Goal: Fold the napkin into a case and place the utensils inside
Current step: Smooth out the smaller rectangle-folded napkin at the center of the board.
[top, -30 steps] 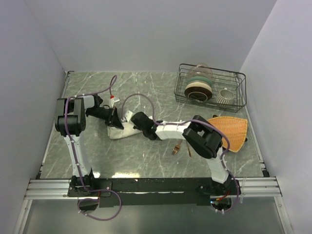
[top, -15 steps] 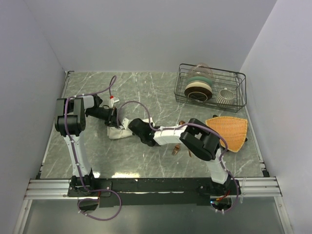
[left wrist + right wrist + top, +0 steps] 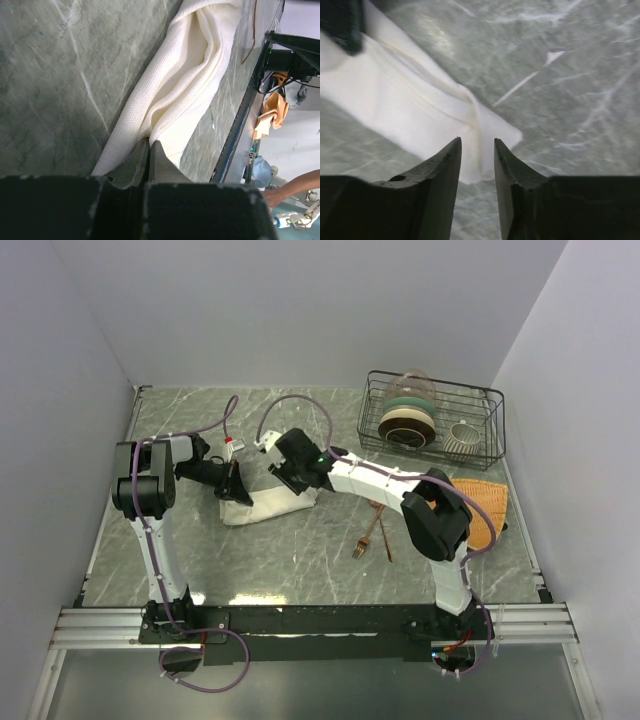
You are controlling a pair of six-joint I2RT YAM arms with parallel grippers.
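Left gripper clamps one end of the folded napkin; right gripper hovers over the other end, jaws partly open, empty.

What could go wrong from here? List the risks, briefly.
The right end effector hangs open over the napkin; its loose, wrinkled fold may fall open.
The left end effector pinches the other end; a pull could drag the cloth.
The utensils lie beside the right arm; a sweep might scatter them.
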